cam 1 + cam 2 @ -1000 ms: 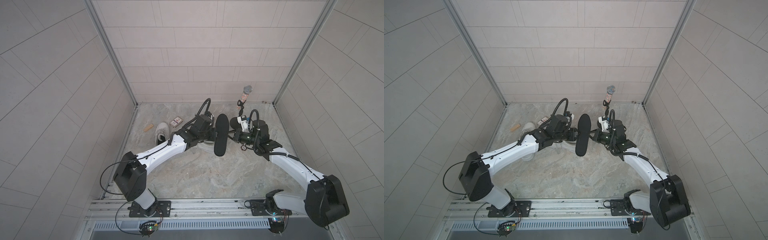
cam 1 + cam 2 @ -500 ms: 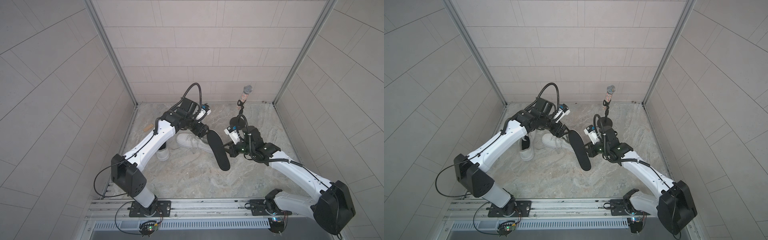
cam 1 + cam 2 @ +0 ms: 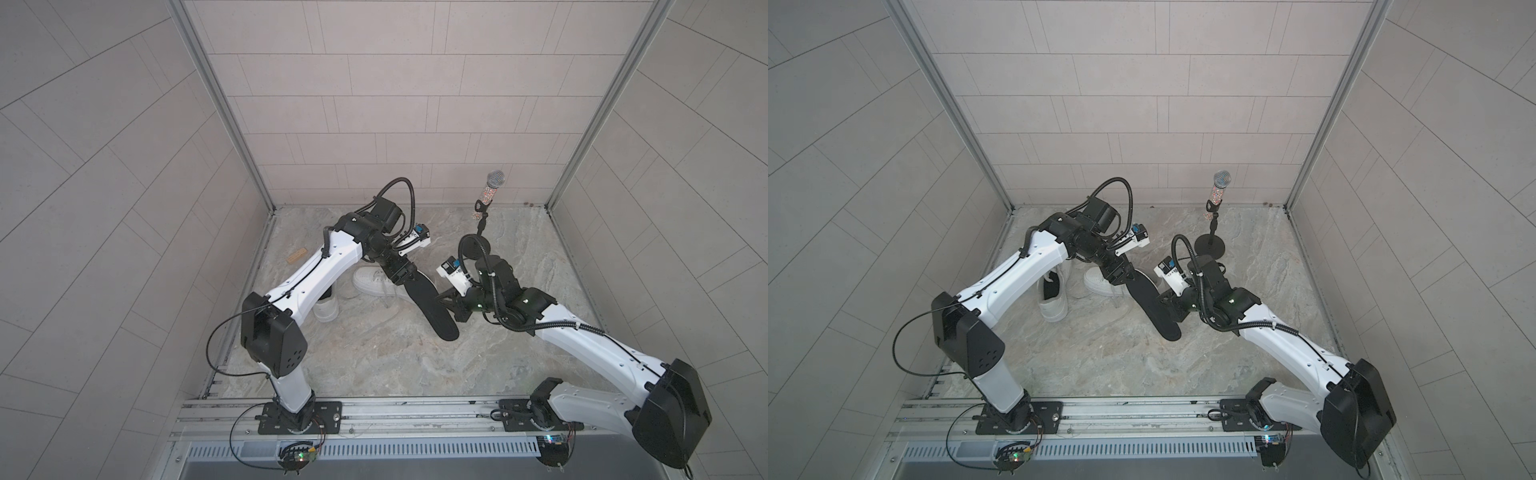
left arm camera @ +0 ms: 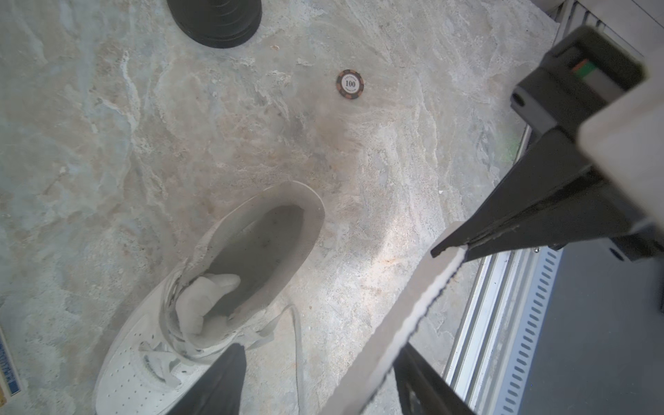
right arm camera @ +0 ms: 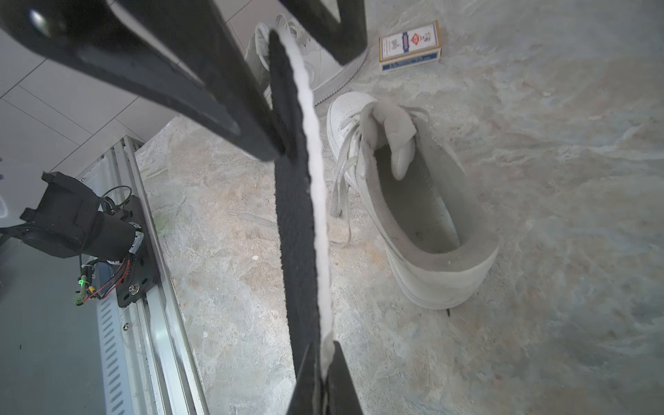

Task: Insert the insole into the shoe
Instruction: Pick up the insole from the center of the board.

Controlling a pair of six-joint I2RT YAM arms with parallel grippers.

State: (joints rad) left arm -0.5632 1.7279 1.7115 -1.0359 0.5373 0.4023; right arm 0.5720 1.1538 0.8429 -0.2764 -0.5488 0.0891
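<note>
Between the spread jaws of the left tool [image 4: 319,350] ran the black insole [image 4: 406,319], edge-on and nearer one jaw than the other. Farther along it, the right tool [image 5: 323,363] was clamped on the insole's edge, holding it above the table [image 5: 539,179]. Below the left tool, the white shoe [image 5: 442,284] stood upright with its mouth open and laces loose; the insole was wholly outside it.

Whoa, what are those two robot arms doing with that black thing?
They are fitting the black insole into the white shoe. The right gripper pinches the insole and holds it on edge beside the shoe. The left gripper is open, a finger on each side of the insole's other end. Nothing is inside the shoe yet.
</note>
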